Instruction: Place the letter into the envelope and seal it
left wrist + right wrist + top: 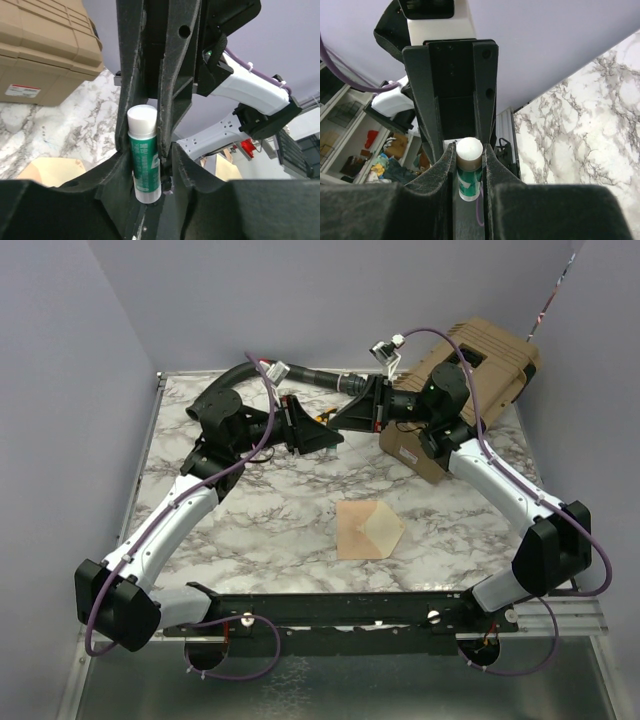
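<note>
Table point(250, 510): marbled white and grey top, both arms reaching in from the near edge.
Envelope point(355, 530): lies flat on the table, just to the 5 o'clock side of its centre and well apart from both grippers.
Flap point(385, 528): open, a pale cream triangle pointing toward 3 o'clock.
Case point(490, 365): tan, ribbed lid, in the table's 1 o'clock corner, with the right arm passing over its near edge.
Glue stick point(144, 150): green label, white cap, held in the air between the two grippers, at 12 o'clock from the envelope.
Right gripper point(469, 157): points toward 9 o'clock in the top view. Its jaws are clamped on the glue stick, one finger pressed against each side just under the cap.
Left gripper point(148, 160): points toward 3 o'clock and meets the right gripper tip to tip. Its jaws stand on either side of the glue stick. They are still closing and do not yet press on it.
Stick's pose: upright in the left wrist view with the cap at 12 o'clock, and seen cap-end on in the right wrist view.
</note>
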`<action>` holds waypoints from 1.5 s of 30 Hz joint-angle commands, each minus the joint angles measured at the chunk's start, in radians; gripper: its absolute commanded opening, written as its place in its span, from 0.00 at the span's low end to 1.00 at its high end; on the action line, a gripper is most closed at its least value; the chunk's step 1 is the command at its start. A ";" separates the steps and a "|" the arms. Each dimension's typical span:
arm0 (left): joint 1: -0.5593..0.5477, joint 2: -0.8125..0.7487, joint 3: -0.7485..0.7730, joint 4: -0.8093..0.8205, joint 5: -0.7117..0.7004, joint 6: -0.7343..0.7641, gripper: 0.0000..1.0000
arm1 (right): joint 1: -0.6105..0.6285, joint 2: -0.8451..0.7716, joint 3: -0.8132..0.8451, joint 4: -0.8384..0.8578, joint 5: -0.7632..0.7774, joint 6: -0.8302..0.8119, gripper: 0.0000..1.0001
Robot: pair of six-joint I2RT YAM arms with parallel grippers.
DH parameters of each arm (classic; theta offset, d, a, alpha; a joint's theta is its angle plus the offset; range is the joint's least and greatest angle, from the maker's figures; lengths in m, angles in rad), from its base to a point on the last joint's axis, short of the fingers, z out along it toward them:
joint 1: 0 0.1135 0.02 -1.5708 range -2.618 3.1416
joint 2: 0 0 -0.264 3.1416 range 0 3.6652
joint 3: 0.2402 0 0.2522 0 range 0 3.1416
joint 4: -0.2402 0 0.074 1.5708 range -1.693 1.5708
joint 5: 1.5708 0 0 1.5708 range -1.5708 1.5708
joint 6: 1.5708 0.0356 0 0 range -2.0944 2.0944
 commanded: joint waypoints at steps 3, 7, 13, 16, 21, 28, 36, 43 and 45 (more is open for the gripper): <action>0.021 0.009 -0.005 0.040 0.018 0.000 0.18 | 0.004 -0.001 0.027 -0.081 -0.035 -0.068 0.00; 0.022 0.008 -0.019 0.052 0.014 0.007 0.00 | 0.004 -0.011 0.031 -0.093 -0.013 -0.066 0.18; 0.022 -0.015 -0.040 0.054 -0.043 0.047 0.00 | 0.003 -0.097 -0.017 -0.164 0.183 -0.128 0.86; 0.022 -0.035 -0.051 0.047 -0.110 0.072 0.00 | 0.004 -0.140 -0.062 -0.135 0.254 -0.135 0.92; 0.022 -0.077 -0.070 0.121 -0.241 0.040 0.00 | 0.006 -0.170 -0.126 -0.087 0.269 -0.130 0.92; 0.022 -0.152 -0.130 0.278 -0.440 -0.086 0.00 | 0.115 -0.170 -0.082 -0.150 0.432 -0.214 0.82; 0.022 -0.159 -0.140 0.304 -0.492 -0.161 0.00 | 0.157 -0.126 -0.001 -0.177 0.499 -0.254 0.65; 0.022 -0.155 -0.146 0.330 -0.499 -0.178 0.00 | 0.159 -0.082 0.019 -0.127 0.453 -0.196 0.48; 0.022 -0.153 -0.149 0.332 -0.497 -0.179 0.00 | 0.159 -0.075 0.021 -0.116 0.450 -0.178 0.48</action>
